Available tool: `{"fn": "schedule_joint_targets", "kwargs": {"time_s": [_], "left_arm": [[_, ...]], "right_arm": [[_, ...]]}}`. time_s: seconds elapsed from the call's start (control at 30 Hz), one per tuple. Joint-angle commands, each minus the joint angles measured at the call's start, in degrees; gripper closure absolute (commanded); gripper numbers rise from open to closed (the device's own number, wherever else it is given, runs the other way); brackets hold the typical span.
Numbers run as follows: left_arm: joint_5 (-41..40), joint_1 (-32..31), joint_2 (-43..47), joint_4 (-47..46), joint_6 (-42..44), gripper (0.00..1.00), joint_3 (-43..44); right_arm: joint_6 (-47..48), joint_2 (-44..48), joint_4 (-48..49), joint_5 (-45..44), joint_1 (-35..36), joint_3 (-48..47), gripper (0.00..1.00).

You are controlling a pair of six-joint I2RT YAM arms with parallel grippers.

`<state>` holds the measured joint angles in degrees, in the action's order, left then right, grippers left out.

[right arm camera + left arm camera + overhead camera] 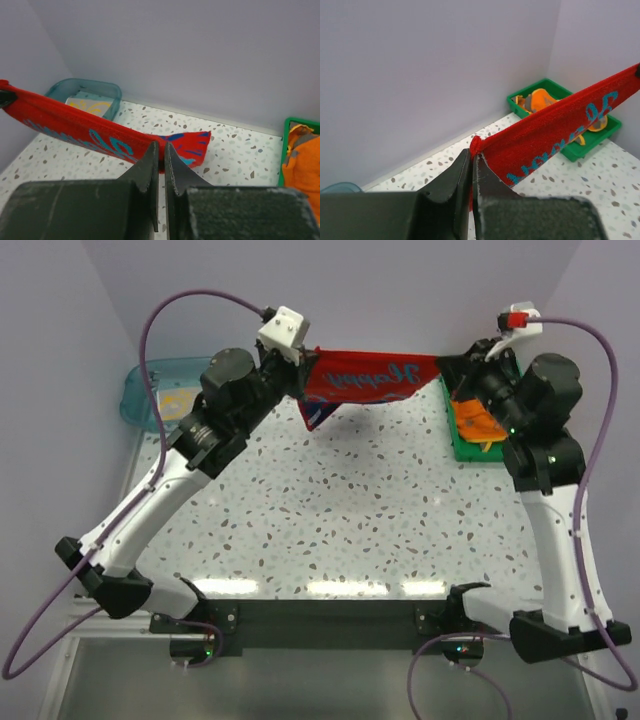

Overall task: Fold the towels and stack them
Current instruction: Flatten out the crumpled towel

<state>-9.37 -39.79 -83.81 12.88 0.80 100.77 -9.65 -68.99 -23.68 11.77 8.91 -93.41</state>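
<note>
A red towel with teal lettering (370,378) hangs stretched in the air between my two grippers at the back of the table, one corner drooping at its left. My left gripper (303,362) is shut on its left corner (476,145). My right gripper (447,370) is shut on its right end; the towel (100,132) runs off to the left from those jaws. An orange towel (476,422) lies in the green tray (462,447) at the back right. A cream towel with yellow print (87,105) lies in the clear blue tub (150,390) at the back left.
The speckled tabletop (330,510) spreads below the held towel. The walls stand close behind the towel and on both sides. The green tray (570,150) also shows in the left wrist view, under the stretched towel (560,125).
</note>
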Motion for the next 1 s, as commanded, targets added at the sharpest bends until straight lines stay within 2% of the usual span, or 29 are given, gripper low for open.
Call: {"fn": "schedule_joint_targets", "kwargs": {"time_s": [0.0, 0.2, 0.37, 0.53, 0.63, 0.7, 0.87, 0.97], "left_arm": [[-3.5, 0.1, 8.4, -1.0, -2.6, 1.0, -6.2], [-1.5, -0.8, 15.4, 3.2, -5.5, 1.0, -6.7], [-2.6, -0.8, 13.3, 8.3, -7.2, 1.0, -0.2], [-10.8, -0.1, 4.7, 10.7, -6.6, 1.0, 5.4], [-8.1, 4.6, -1.3, 11.8, -9.0, 1.0, 6.7], [-3.5, 9.7, -5.5, 10.2, -11.5, 1.0, 5.5], [0.8, 15.0, -16.9, 2.6, -11.1, 1.0, 4.8], [4.3, 18.2, -25.9, 0.6, -11.1, 1.0, 9.4]], "right_arm": [[4.4, 6.2, -4.1, 0.1, -1.4, 1.9, 1.0], [5.2, 11.5, -8.5, 2.5, -1.3, -1.4, 1.0], [3.7, 10.1, -8.7, 1.6, -1.3, -6.7, 1.0], [1.8, 3.0, -5.1, -1.0, -1.3, -8.5, 1.0], [1.0, -2.9, -2.3, -1.8, -1.3, -7.1, 1.0], [0.9, -6.3, -0.5, -2.4, -1.4, -5.6, 1.0], [0.7, -20.0, 6.9, -3.2, -1.3, -3.6, 1.0], [0.7, -28.8, 8.7, -2.2, -1.3, -6.2, 1.0]]}}
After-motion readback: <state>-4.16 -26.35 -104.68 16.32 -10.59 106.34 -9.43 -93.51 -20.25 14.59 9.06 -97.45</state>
